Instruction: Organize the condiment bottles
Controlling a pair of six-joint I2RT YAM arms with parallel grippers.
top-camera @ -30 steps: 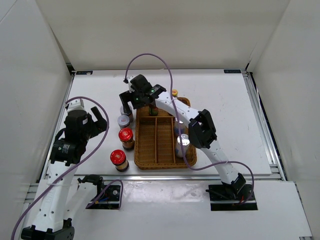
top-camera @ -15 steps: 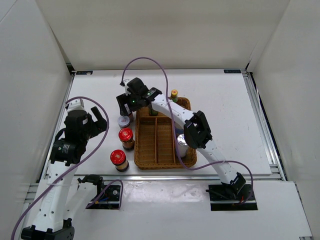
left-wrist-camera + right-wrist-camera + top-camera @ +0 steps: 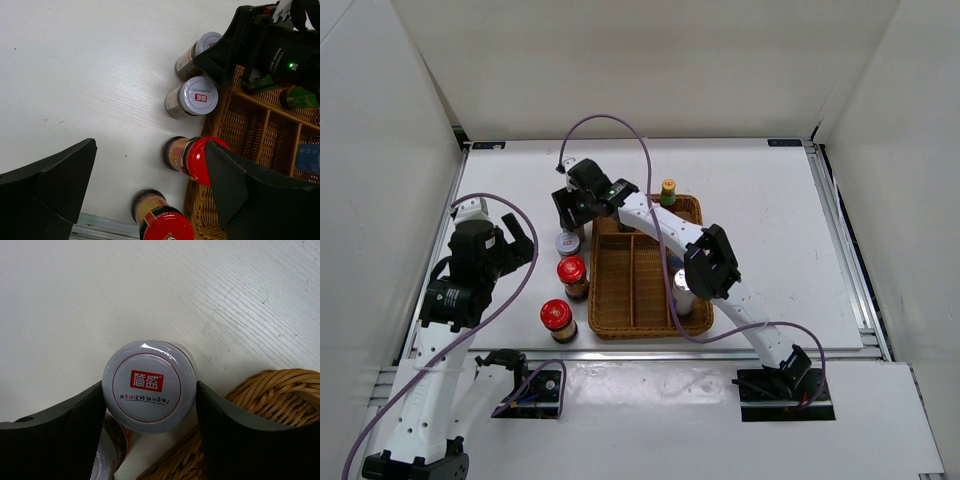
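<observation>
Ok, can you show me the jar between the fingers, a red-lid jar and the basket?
Grey-lidded jar (image 3: 149, 386): right wrist view, centre of its lid.
Red-lidded jar (image 3: 197, 162): left wrist view, on its red lid.
Wicker basket (image 3: 645, 334): top external view, on its near rim.

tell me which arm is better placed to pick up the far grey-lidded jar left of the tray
Right. The right hand is over the grey-lidded jar, a finger on each side of its lid in the right wrist view. The left hand hangs open nearer the red-lidded jars, further from it.
</observation>
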